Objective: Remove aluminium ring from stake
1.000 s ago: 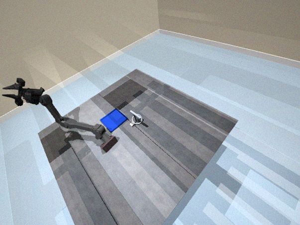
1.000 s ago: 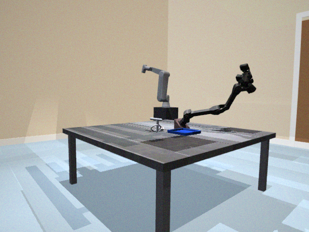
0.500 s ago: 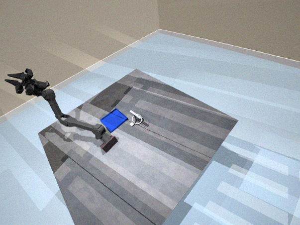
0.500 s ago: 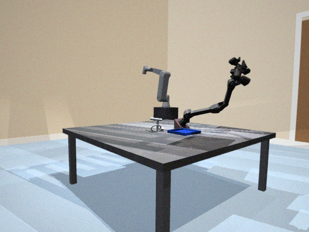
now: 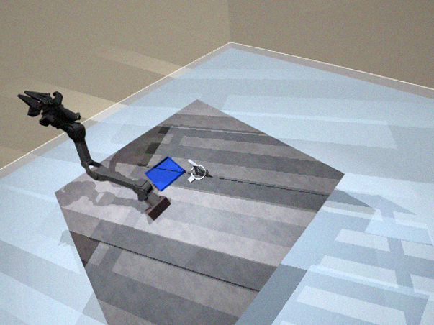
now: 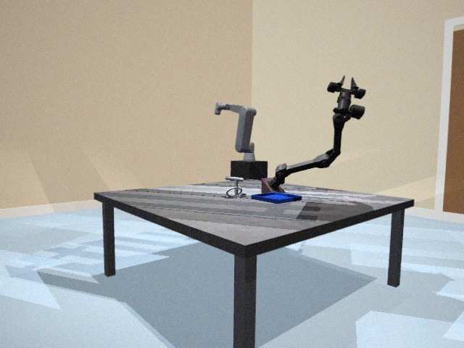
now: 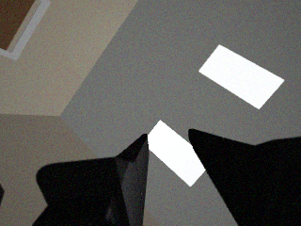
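One ring [image 5: 204, 177] [image 6: 228, 191], apparently far below claw [image 5: 22, 93] [image 6: 348, 77] [image 7: 168, 134]

the gray table [image 5: 221, 227] [image 6: 209, 217] carries the blue tray [image 5: 153, 183] [image 6: 275, 201], stake and dark red base block [image 5: 159, 209] [image 6: 266, 185].

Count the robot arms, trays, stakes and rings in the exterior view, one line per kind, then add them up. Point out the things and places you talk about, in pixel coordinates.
Robot arms: 2 (black arm [image 5: 120, 179] [image 6: 337, 138], grey arm [image 6: 244, 130])
Tray [image 5: 164, 174] [image 6: 276, 197]: 1
Stake [image 5: 192, 162] [image 6: 236, 185]: 1
Ring [image 5: 197, 179] [image 6: 228, 192]: 1
Total: 5
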